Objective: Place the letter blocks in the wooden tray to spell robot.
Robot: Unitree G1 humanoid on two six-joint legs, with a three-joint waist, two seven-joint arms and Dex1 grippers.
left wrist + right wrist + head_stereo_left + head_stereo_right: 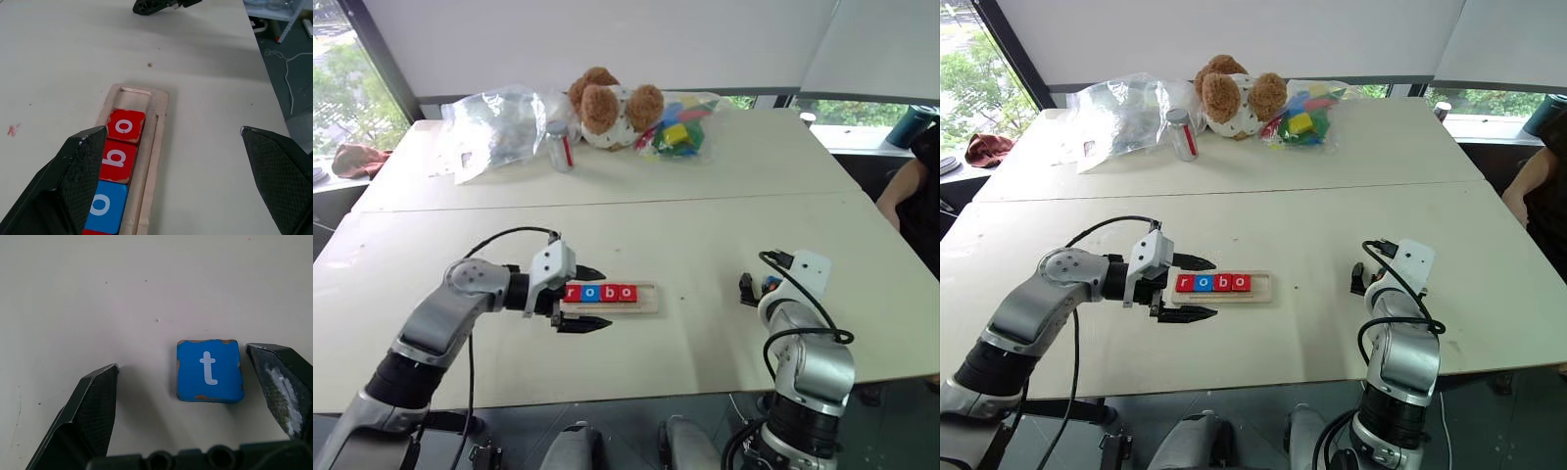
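The wooden tray (646, 297) lies at the table's middle front and holds letter blocks reading r, o, b, o (599, 292): red, blue, red, red. My left gripper (604, 299) is open and straddles the tray's left end, one finger on either side; in its wrist view the fingers (78, 171) flank the red b (117, 159) and the red o (126, 126). A blue t block (209, 370) lies flat on the table to the right. My right gripper (182, 357) is open around it, the block close to one finger (279, 382).
At the back of the table stand a teddy bear (607, 108), a clear plastic bag (494, 127), a small jar (558, 145) and a bag of coloured toy blocks (677, 132). A person's arm (906, 196) shows at the right edge.
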